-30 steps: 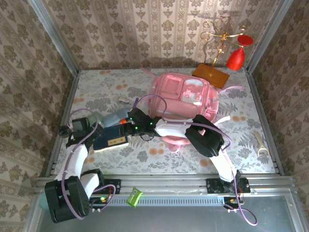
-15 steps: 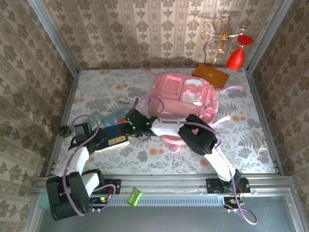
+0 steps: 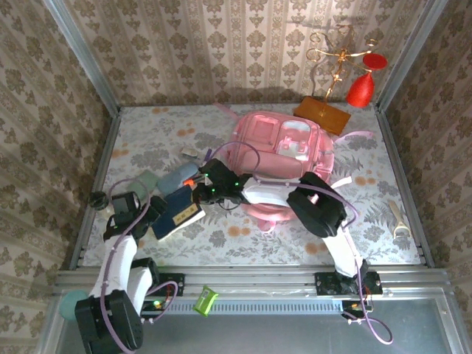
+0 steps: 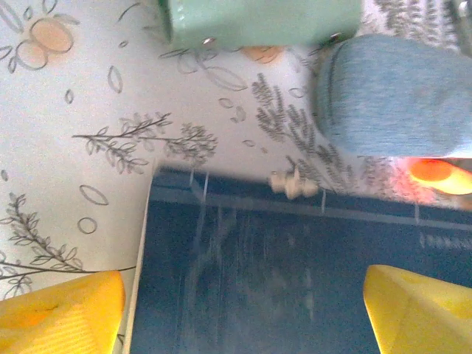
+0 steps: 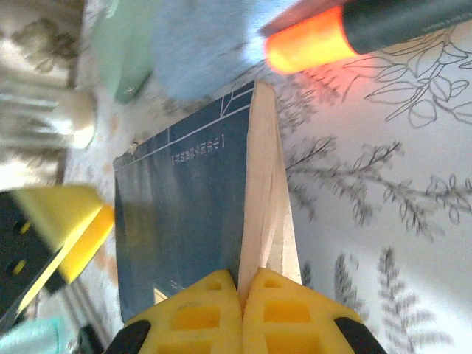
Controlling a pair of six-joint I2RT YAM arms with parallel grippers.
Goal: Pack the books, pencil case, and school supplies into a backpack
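In the lower left of the top view, the left end effector [image 3: 153, 211] hangs wide open over the navy book [image 3: 179, 212], one finger past its left edge, the other over its cover, holding nothing. The right end effector [image 3: 200, 193] is pinched shut on the book's page edge. A second ago it was open, and the book has since turned. Just beyond, a green box [image 3: 147, 181], pencil case [image 3: 175, 177] and orange-tipped pen [image 3: 191, 181] crowd the worktop [image 3: 147, 133]. The backpack [image 3: 284, 147] lies farther back, right of centre.

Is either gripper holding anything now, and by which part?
The right gripper is shut on the navy book, pinching its edge where the cover meets the pages. The left gripper stands open above the same book, holding nothing.
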